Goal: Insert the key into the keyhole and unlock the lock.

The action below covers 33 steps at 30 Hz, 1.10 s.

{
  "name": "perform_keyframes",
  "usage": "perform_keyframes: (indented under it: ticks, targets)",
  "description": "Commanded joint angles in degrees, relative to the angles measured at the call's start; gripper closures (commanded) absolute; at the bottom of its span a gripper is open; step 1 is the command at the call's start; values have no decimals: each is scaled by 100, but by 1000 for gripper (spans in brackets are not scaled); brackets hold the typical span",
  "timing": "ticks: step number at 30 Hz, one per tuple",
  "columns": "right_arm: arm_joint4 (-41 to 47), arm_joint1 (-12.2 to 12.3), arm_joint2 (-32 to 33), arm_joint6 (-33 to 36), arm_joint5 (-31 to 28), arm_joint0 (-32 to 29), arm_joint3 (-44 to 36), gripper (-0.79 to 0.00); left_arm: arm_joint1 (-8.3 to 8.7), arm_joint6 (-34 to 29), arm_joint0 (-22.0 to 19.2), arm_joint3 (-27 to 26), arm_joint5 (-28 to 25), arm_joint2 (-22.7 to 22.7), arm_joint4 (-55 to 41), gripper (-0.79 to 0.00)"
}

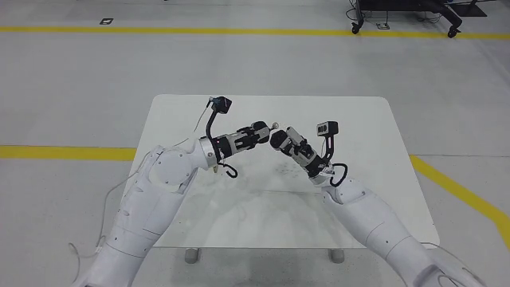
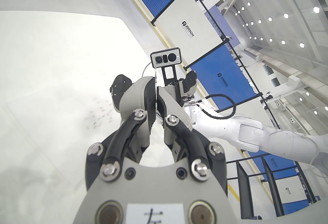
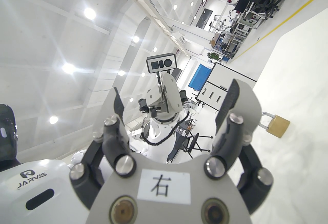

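The right pincer (image 3: 175, 88) is hanging spread wide above the tabletop (image 3: 294, 68), with the brass padlock (image 3: 278, 125) lying flat there, far below its fingers. The left pincer (image 2: 155, 90) is facing it, pressed together (pinching anything? I cannot tell).

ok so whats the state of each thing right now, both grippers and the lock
left gripper: fingers shut together; anything pinched between them is hidden
right gripper: fingers open, nothing between them
padlock: lying on the table, not gripped; shackle looks closed but is partly hidden behind a finger
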Motion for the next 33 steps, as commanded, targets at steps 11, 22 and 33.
perform_keyframes:
  ticks: [11,22,33]
  targets:
    - [-2535,143,452,384,-657,469,527,-520,81,-805,73,-147,-114,-7,-106,0]
    - [-2302,504,1057,1890,-657,108,-174,-382,180,-1994,-129,-72,-419,243,195,0]
    - [-2257,785,487,1890,-657,197,-364,-305,220,-1869,-167,-52,-490,322,188,0]
